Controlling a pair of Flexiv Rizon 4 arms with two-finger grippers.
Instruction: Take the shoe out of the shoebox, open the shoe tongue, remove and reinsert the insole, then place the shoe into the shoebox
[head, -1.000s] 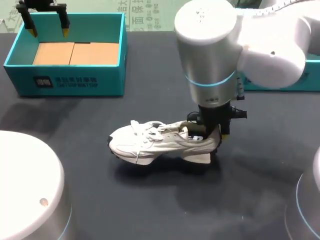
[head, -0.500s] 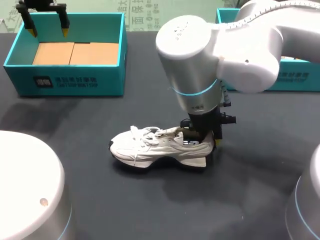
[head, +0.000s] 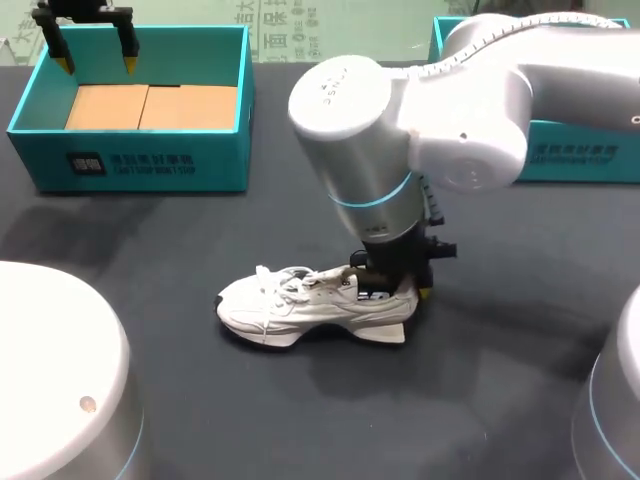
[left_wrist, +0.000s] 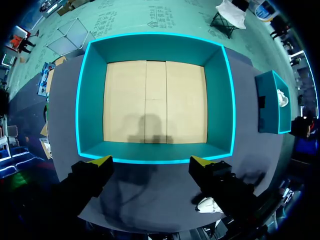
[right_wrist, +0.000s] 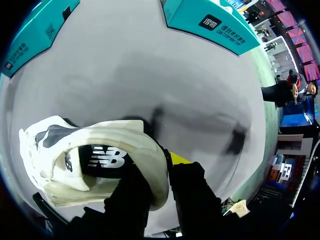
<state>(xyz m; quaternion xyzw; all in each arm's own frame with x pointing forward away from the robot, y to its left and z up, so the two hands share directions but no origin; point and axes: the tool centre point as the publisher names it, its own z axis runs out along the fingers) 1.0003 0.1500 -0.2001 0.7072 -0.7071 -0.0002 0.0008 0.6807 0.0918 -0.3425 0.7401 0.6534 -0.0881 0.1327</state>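
1. Here, at the far left of the head view, the left gripper (head: 92, 58) hangs over the back-left corner of the teal shoebox (head: 130, 100). Its 2 yellow-tipped fingers are spread apart with nothing between them.
2. In the left wrist view the same gripper (left_wrist: 152, 162) looks straight down into the shoebox (left_wrist: 92, 100). Only the bare cardboard floor (left_wrist: 155, 102) shows inside.
3. The white shoe (head: 300, 305) is outside the box, near the middle of the dark table (head: 520, 300), well apart from the shoebox. It stands upright on its sole with the toe towards the left and the heel towards the right.
4. The right arm comes in from the right, and the right gripper (head: 395, 285) stands down at the heel. In the right wrist view the gripper (right_wrist: 160, 170) pinches the back wall of the shoe (right_wrist: 130, 140). 1 finger is inside the opening and 1 outside, where a yellow tip (right_wrist: 177, 159) shows.
5. A 2nd teal box (head: 580, 150) sits at the far right edge, behind the right arm.
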